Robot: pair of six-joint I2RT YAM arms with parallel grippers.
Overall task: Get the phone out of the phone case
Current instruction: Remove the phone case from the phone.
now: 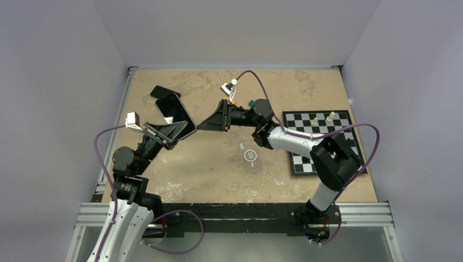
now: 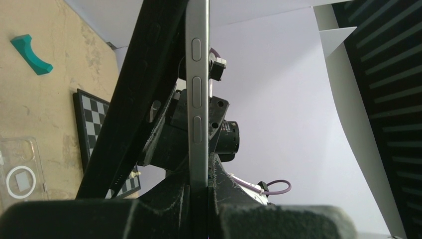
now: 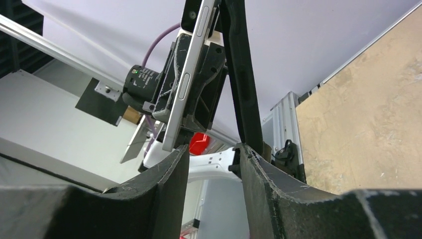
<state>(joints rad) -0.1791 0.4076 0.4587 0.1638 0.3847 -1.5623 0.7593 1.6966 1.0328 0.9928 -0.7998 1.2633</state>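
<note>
While left claw (image 2: 198,196) clamps phone (image 2: 197,99) edge-on | right claw (image 3: 211,155) parted, contact unclear | phone case (image 2: 20,152) partly cropped

A: How much of the phone (image 2: 197,99) shows from the left wrist?
B: One edge only. Its far end runs off the top, and its near end is buried between the left fingers (image 2: 124,219).
A: And the dark strip (image 2: 144,74) beside it?
B: Case or not, I cannot tell. From above, only a corner shows past the phone.
A: Do the right fingers (image 3: 273,199) pinch anything?
B: No. Their tips are parted, and one end of the phone shows beside them.
A: The tabletop (image 1: 218,180)?
B: The clear case (image 2: 20,172) is cut by the left edge. The chessboard (image 1: 306,123) lies partly under the right arm (image 1: 333,158), its pieces (image 1: 331,115) too small to name.
</note>
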